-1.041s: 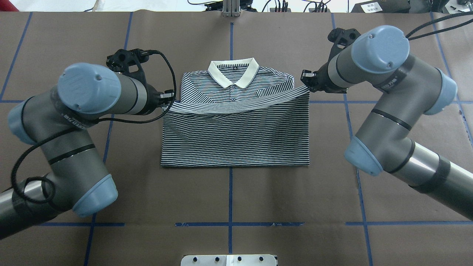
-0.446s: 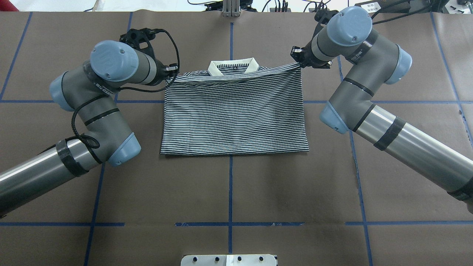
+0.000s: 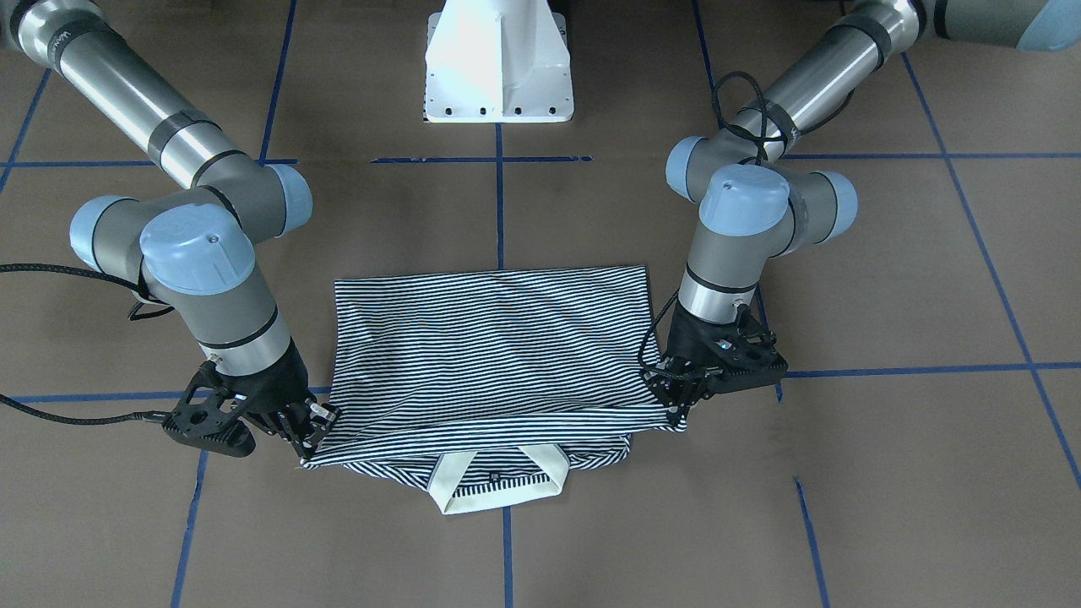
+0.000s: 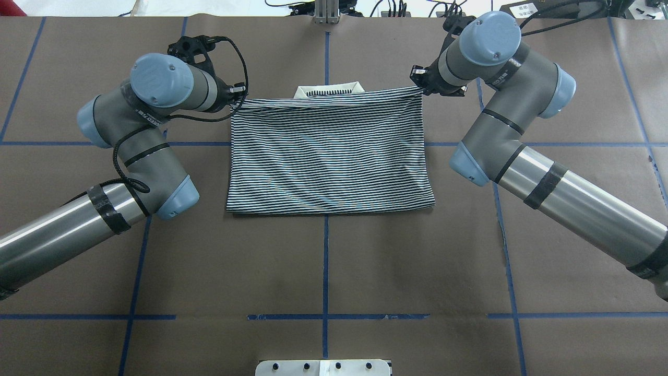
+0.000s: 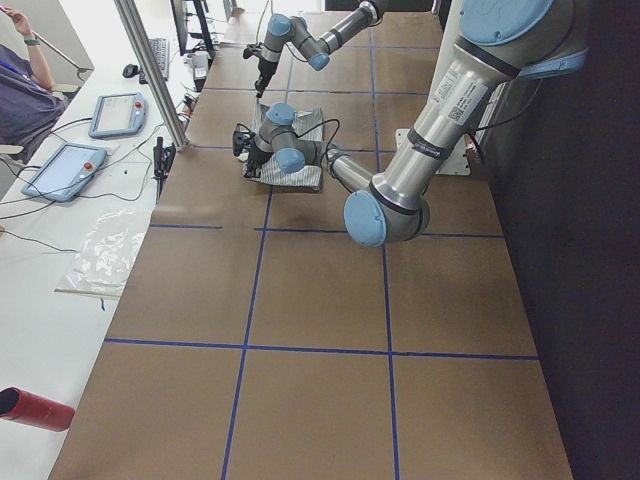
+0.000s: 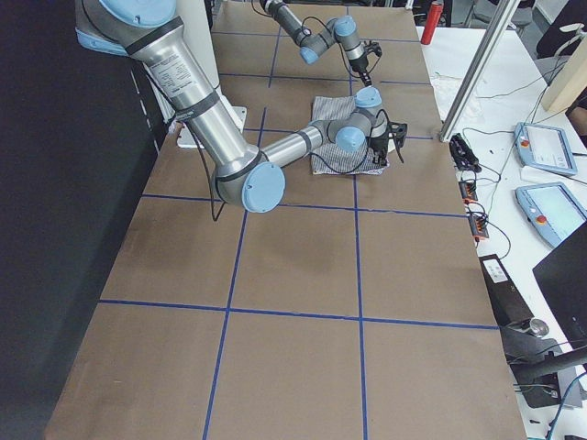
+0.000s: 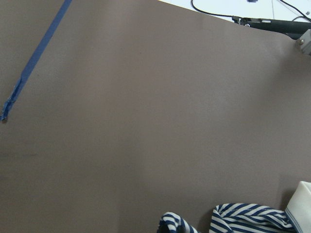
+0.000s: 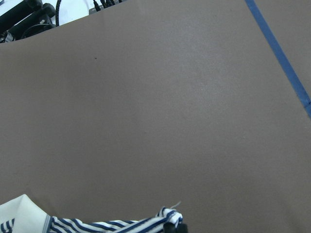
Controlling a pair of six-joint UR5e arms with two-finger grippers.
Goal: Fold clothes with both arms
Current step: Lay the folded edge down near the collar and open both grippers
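The striped polo shirt [image 4: 329, 151] lies folded in half on the brown table cover, its lower half laid over the upper half. Only a strip of the cream collar [image 4: 329, 89] shows past the folded hem edge; the front-facing view shows more of the collar [image 3: 498, 485]. My left gripper [image 4: 236, 100] is shut on the hem's left corner, seen on the right as left gripper [image 3: 678, 411]. My right gripper [image 4: 419, 87] is shut on the other corner, also visible as right gripper [image 3: 314, 432]. Both wrist views show striped cloth [image 7: 243, 218] [image 8: 116, 224] and a piece of the cream collar at the bottom edge.
The white pedestal base [image 3: 498, 67] stands at the robot's side of the table. Blue tape lines [image 4: 325, 271] cross the brown cover. Beyond the far edge a bench holds tablets [image 5: 70, 170] and cables, with a person [image 5: 20, 90] there. A red cylinder [image 5: 35, 408] lies off the table corner.
Both grippers carried the hem away from the robot, across the shirt's chest to the collar. The placket and most of the collar are now covered. Both arms stretched forward.
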